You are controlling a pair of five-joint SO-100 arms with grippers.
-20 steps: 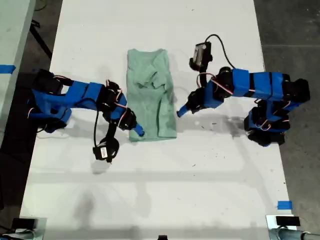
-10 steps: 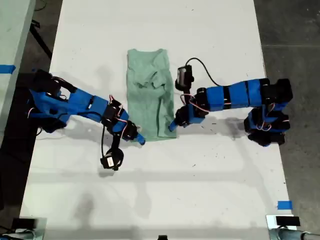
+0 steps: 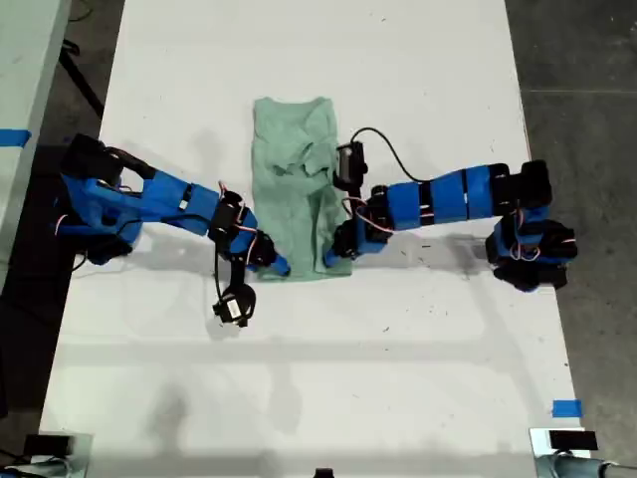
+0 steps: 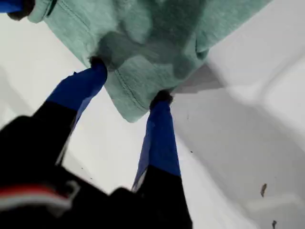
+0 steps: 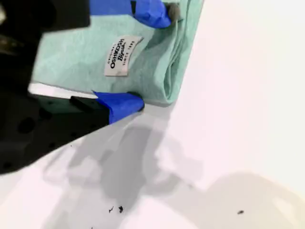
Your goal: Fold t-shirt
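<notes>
The pale mint-green t-shirt (image 3: 294,189) lies folded into a narrow strip on the white table (image 3: 318,378). My first gripper (image 3: 341,251) reaches in from the exterior view's right to the strip's lower right corner. It stands open there (image 4: 129,80), and both dark fingertips touch the cloth (image 4: 157,33) on either side of that corner. My second gripper (image 3: 279,267) comes from the exterior view's left to the lower left corner. It is open too (image 5: 143,57), one finger on the cloth (image 5: 95,57) and one at its edge. A white brand label (image 5: 121,56) shows between them.
Blue tape marks sit at the table's edges (image 3: 565,408) (image 3: 12,136). Dark floor (image 3: 587,60) borders the table on the exterior view's right. A wrist camera on its cable (image 3: 232,306) hangs beside my second gripper. The other gripper's tip (image 4: 12,5) shows at the hem's far corner.
Both arms have stretched inward. My first gripper slid toward the exterior view's left and down to the lower right corner; my second gripper shifted down onto the lower left corner. The shirt has barely moved.
</notes>
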